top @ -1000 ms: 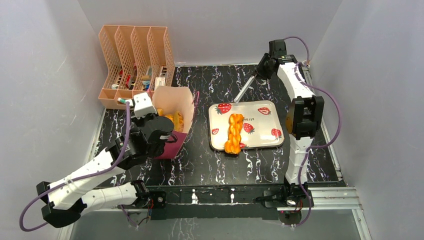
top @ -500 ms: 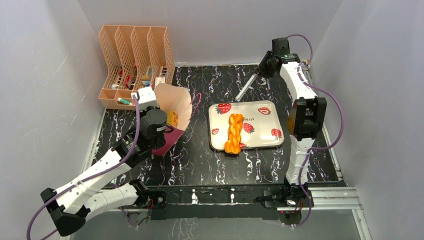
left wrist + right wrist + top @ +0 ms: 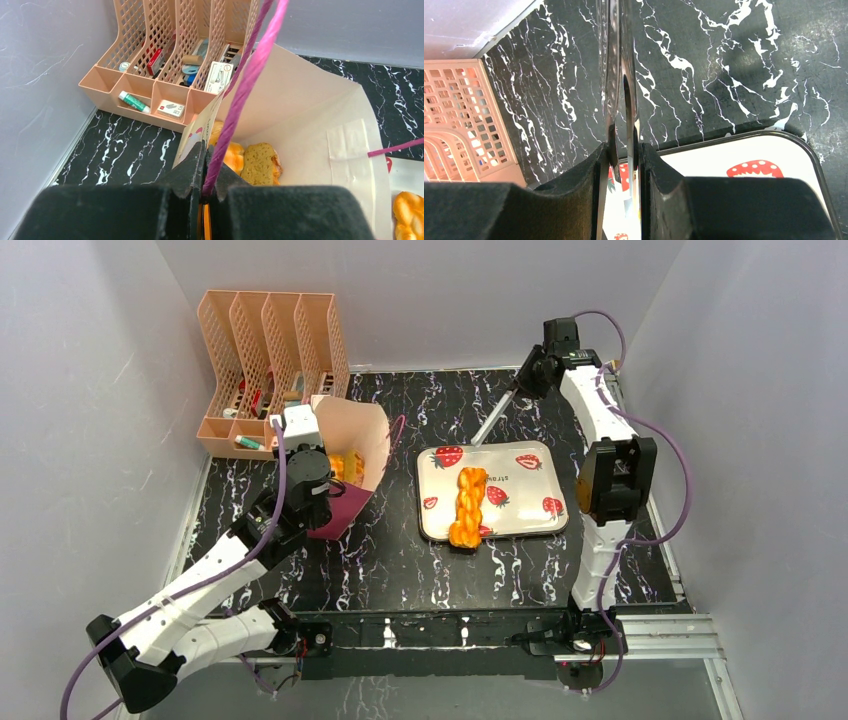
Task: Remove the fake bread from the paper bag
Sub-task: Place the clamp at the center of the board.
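The paper bag (image 3: 362,438) stands tilted at the left of the table, its mouth open upward. My left gripper (image 3: 322,465) is shut on its purple cord handle (image 3: 241,92) at the bag's near rim (image 3: 206,170). Inside the paper bag (image 3: 310,105) lie pieces of fake bread: an orange bun (image 3: 233,156) and a brownish piece (image 3: 258,162). A braided loaf (image 3: 467,505) lies on the strawberry tray (image 3: 522,492). My right gripper (image 3: 523,380) is shut on metal tongs (image 3: 489,421) at the back; their tips (image 3: 616,75) point at the tray's back edge.
A peach file rack (image 3: 268,352) holding small items stands at the back left, just behind the bag. Grey walls close in three sides. The tray sits mid-table, right of the bag. The right arm's upright links stand at the table's right edge.
My left arm has moved toward the back, pulling the bag's handle with it; the bag has shifted back and tipped. The right arm has shifted slightly and still holds the tongs.
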